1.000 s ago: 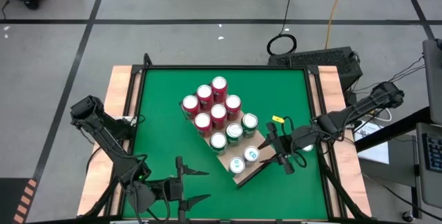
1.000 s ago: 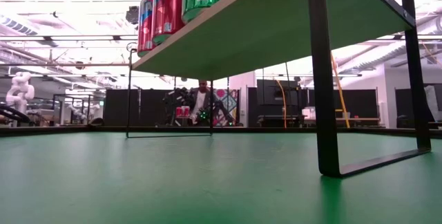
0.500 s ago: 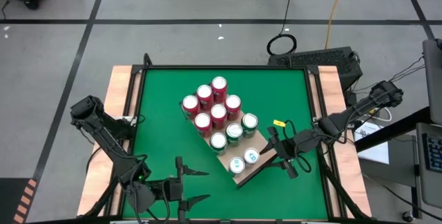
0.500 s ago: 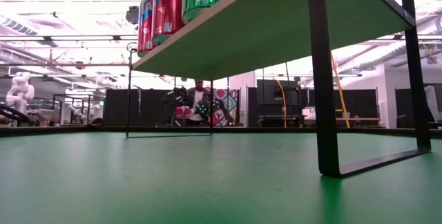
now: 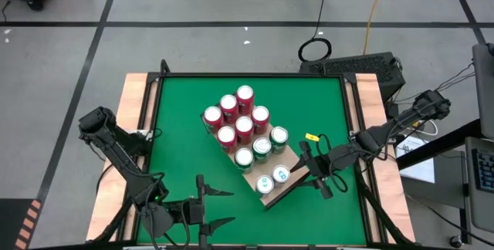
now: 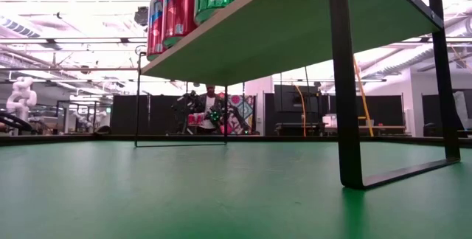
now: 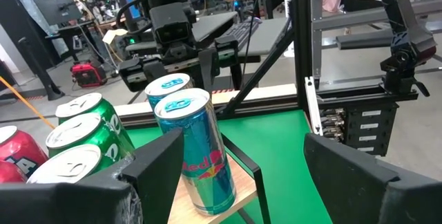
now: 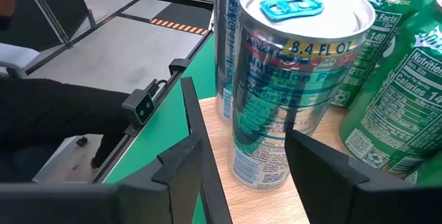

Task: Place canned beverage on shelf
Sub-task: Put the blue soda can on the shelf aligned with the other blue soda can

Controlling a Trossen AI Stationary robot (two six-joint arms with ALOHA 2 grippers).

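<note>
The shelf [image 5: 270, 197] is a light wood board on a dark frame, standing slantwise on the green table [image 5: 177, 126]. Several red cans [image 5: 235, 119], three green cans [image 5: 262, 148] and two slim blue-silver cans [image 5: 273, 178] stand upright on it. My right gripper [image 5: 303, 171] hovers open at the shelf's right side, pointing at the nearer blue-silver can [image 8: 297, 79]. Its fingers stand just short of that can, one to each side, touching nothing. My left gripper [image 5: 228, 207] hangs open near the table's near-left corner, facing the same two cans [image 7: 197, 148].
The shelf's dark legs [image 6: 346, 121] rest on the table with open green surface under the board. Wooden rails [image 5: 137, 111] border the table's left and right edges. Beyond the far edge a person [image 6: 212, 110] sits in the room.
</note>
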